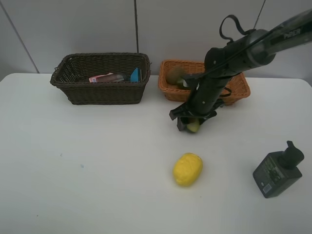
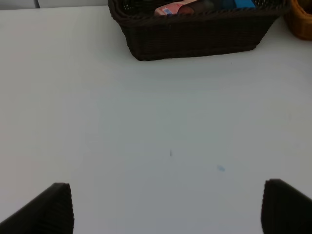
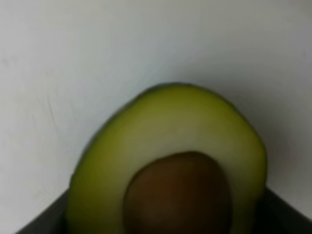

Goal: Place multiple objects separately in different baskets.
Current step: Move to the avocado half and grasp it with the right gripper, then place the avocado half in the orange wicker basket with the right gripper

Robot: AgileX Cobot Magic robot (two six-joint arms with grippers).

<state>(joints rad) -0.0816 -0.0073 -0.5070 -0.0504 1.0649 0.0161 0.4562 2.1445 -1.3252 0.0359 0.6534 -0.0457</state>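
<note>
My right gripper (image 1: 191,123) reaches down to the table in front of the orange-tan basket (image 1: 239,90), its jaws closed against the sides of the halved avocado (image 3: 170,146), whose brown pit faces the wrist camera. A yellow lemon (image 1: 187,169) lies on the table nearer the front. The dark pump bottle (image 1: 279,171) lies at the right. A brown kiwi (image 1: 174,74) sits in the orange-tan basket. The dark brown basket (image 1: 100,90) holds a pink bottle (image 1: 102,77) and a blue item (image 1: 135,74). My left gripper (image 2: 168,204) is open over bare table, away from everything.
The white table (image 1: 73,161) ends at a grey wall behind both baskets. The right arm (image 1: 234,53) crosses above the orange-tan basket. The dark basket (image 2: 195,39) stands ahead of the left gripper.
</note>
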